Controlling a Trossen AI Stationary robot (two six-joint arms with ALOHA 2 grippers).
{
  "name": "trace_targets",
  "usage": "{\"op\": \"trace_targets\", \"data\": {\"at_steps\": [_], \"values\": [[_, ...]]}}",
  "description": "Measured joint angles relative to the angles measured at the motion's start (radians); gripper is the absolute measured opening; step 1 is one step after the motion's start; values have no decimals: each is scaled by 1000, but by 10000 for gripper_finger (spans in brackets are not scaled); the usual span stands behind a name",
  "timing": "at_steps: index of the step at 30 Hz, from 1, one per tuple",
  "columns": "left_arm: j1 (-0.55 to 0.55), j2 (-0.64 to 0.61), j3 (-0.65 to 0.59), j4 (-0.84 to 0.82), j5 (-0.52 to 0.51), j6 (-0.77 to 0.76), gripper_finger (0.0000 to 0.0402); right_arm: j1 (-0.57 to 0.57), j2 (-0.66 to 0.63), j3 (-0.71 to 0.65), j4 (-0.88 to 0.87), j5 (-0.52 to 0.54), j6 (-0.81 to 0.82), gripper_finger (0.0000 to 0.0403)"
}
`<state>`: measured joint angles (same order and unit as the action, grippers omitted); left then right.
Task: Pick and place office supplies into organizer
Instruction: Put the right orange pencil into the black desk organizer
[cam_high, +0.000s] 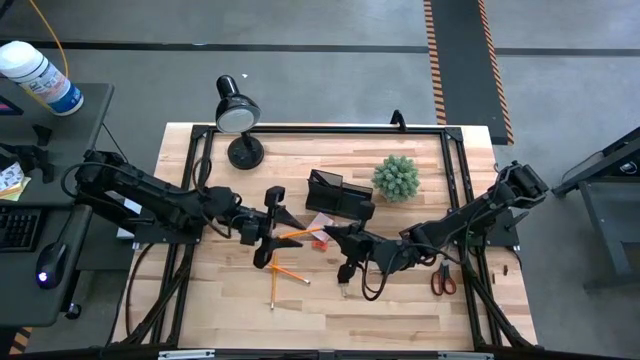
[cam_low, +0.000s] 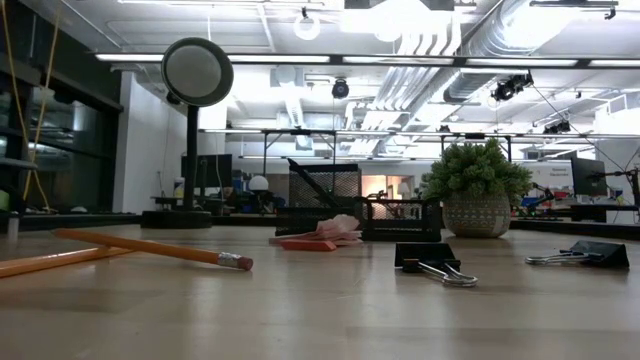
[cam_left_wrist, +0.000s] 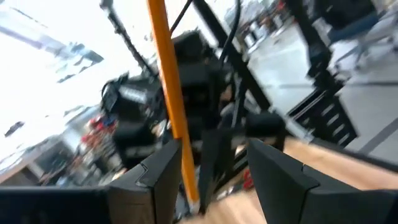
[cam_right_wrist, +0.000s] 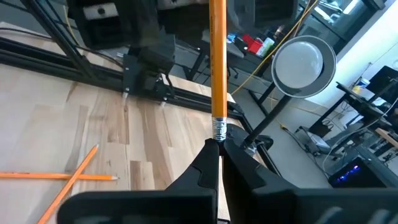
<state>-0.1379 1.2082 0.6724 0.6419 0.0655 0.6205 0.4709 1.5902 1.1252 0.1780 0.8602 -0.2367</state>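
Low view: two pencils (cam_low: 150, 248) lie crossed on the table (cam_low: 320, 310), in front of the organizer (cam_low: 345, 200) and off to one side. Two binder clips (cam_low: 430, 262) lie in front of it on the other side, well apart from each other. One pink pad (cam_low: 325, 235) sits just in front of the organizer. The organizer is black mesh with a taller back part; a thin dark stick slants in that part, and I cannot tell what it is. A potted plant (cam_low: 478, 190) stands beside the organizer and a lamp (cam_low: 195, 110) farther off.

High view: the organizer's compartments look dark and their contents cannot be made out. Both grippers meet just in front of it, with a third pencil (cam_high: 300, 233) spanning between the left gripper (cam_high: 285, 225) and the right gripper (cam_high: 338, 236). The crossed pair lies farther out from the organizer, below the left gripper. One pair of scissors (cam_high: 443, 280) lies on the right arm's side, well apart from the organizer.

Left wrist view: the left gripper's (cam_left_wrist: 214, 168) fingers (cam_left_wrist: 277, 180) stand apart; the pencil runs between them, close against one.

Right wrist view: the right gripper (cam_right_wrist: 219, 146) is clamped on the pencil's eraser end, the shaft standing out from the fingertips.
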Motion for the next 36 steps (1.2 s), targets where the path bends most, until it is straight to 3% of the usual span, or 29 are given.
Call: {"op": "trace_targets", "data": {"at_steps": [13,19,36], "values": [[0,-2,0,66,37,-15,170,0,0,0,1,-7,0,0],[0,-2,0,121,112,-21,170,-6,0,0,5,-46,0,0],[0,-2,0,178,117,-26,170,-7,0,0,0,-86,1,0]]}}
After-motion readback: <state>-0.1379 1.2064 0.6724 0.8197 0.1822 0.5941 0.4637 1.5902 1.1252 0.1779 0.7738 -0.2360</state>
